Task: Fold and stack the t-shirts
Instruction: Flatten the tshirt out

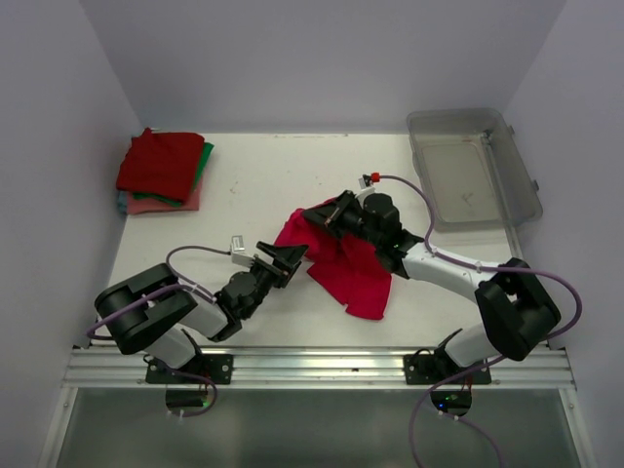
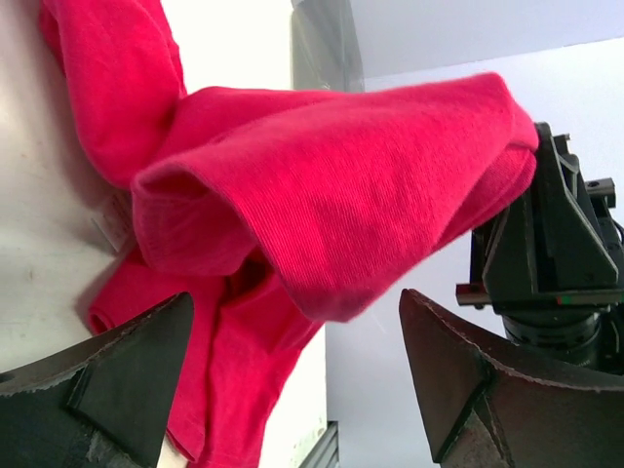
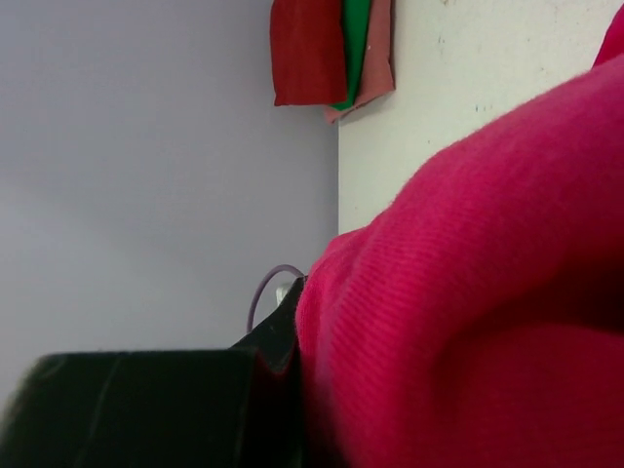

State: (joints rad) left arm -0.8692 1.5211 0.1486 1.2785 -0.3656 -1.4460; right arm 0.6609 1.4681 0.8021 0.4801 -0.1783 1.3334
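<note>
Mid-table, right hand [image 1: 322,216] holds crimson t-shirt [image 1: 359,278] edge aloft.

Four t-shirts sit on the one tabletop [image 1: 292,166]: one loose crimson-pink t-shirt [image 1: 356,278] and three folded, namely one dark red t-shirt [image 1: 161,161], one green t-shirt [image 1: 204,164] and one salmon-pink t-shirt [image 1: 168,206]. One clear grey plastic bin [image 1: 518,168]. Two claws: left claw [image 1: 283,258], right claw [image 1: 327,216].

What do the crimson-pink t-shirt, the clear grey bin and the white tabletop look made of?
Crimson-pink t-shirt: soft knit cloth with a matte finish, probably cotton jersey. Fine ribbing shows and it drapes in rolled folds.
Clear grey bin: hard translucent plastic, slightly glossy. The pale table shows through it.
White tabletop: hard, matte and lightly speckled. It could be laminate or painted board; I can't tell which.
</note>
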